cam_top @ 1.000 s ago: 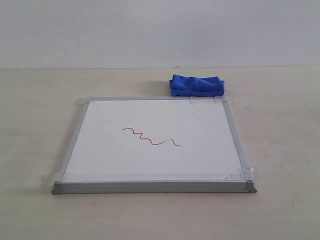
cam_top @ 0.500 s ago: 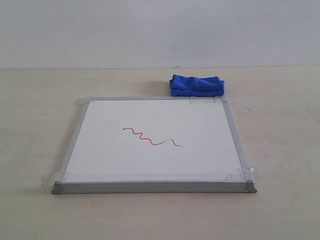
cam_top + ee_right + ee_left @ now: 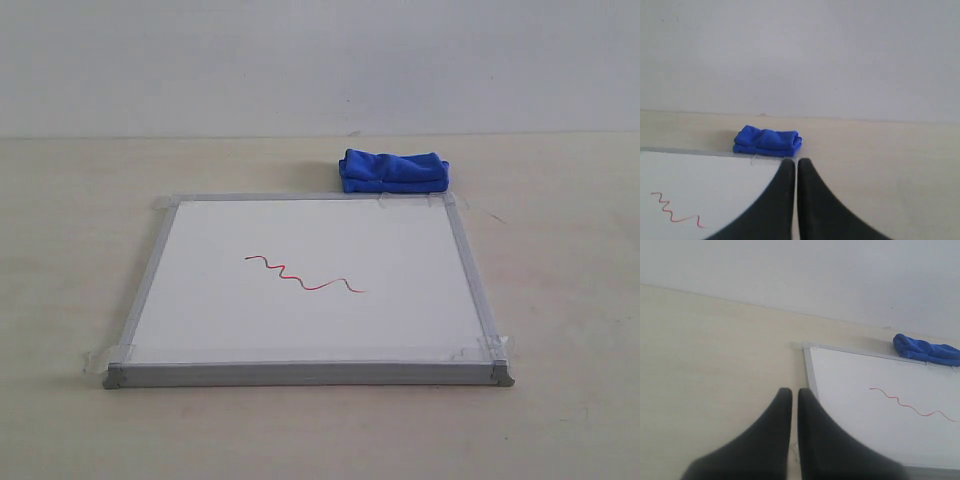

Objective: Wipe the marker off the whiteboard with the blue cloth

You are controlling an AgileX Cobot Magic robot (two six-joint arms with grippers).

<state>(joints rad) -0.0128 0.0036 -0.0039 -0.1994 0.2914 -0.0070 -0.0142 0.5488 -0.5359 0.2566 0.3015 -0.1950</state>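
Note:
The whiteboard (image 3: pixel 310 340) lies flat on the table, grey-framed, with tape at its corners. A red wavy marker line (image 3: pixel 305 274) crosses its middle. The folded blue cloth (image 3: pixel 393 169) rests on the table just past the board's far edge, toward the right. Neither arm shows in the exterior view. In the left wrist view my left gripper (image 3: pixel 794 391) is shut and empty, beside the whiteboard (image 3: pixel 850 390), with the marker line (image 3: pixel 912 403) and blue cloth (image 3: pixel 927 350) farther off. My right gripper (image 3: pixel 796 161) is shut and empty, short of the blue cloth (image 3: pixel 767 141), by the whiteboard (image 3: pixel 705 185) and its marker line (image 3: pixel 676 209).
A pale beige table (image 3: pixel 560 300) surrounds the board on all sides. A plain white wall (image 3: pixel 320 60) stands behind the table's far edge.

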